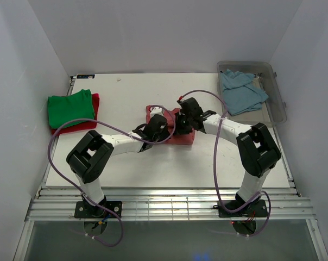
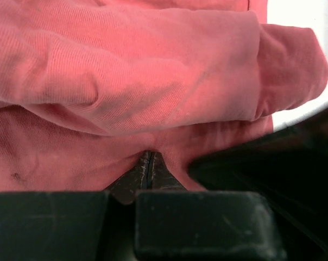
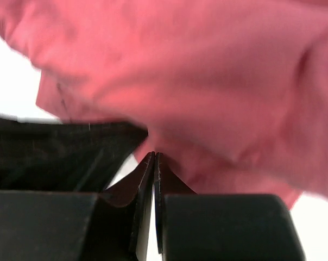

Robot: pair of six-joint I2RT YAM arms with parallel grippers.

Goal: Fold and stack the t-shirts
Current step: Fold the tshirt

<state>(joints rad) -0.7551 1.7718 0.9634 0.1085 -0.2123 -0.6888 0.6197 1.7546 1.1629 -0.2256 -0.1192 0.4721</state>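
A small dark tag [image 1: 85, 76] at the far left corner of the white tabletop [image 1: 169, 163] is too small to read. The salmon-pink t-shirt [image 1: 180, 136] lies bunched in the middle of the tabletop, and from above both wrists cover most of it, so only its near edge and a far left corner show. In the left wrist view the left end effector [image 2: 148, 163] has its fingers pressed together, with the pink cloth puckered to a point right at the tips, pinched there. A rolled fold runs across above them, and a tiny dark speck marks the fabric at lower left. The right end effector [image 3: 154, 160] is also pressed together at the edge of the same shirt. That view is blurred, and I cannot tell whether any cloth sits between its fingers. At the far left of the tabletop the green t-shirt [image 1: 70, 107] lies folded on top of the red t-shirt [image 1: 95, 101], which shows only as a strip along the right and near sides. The light blue t-shirt [image 1: 240, 89] sits crumpled inside the clear plastic bin [image 1: 281, 111] at the far right.
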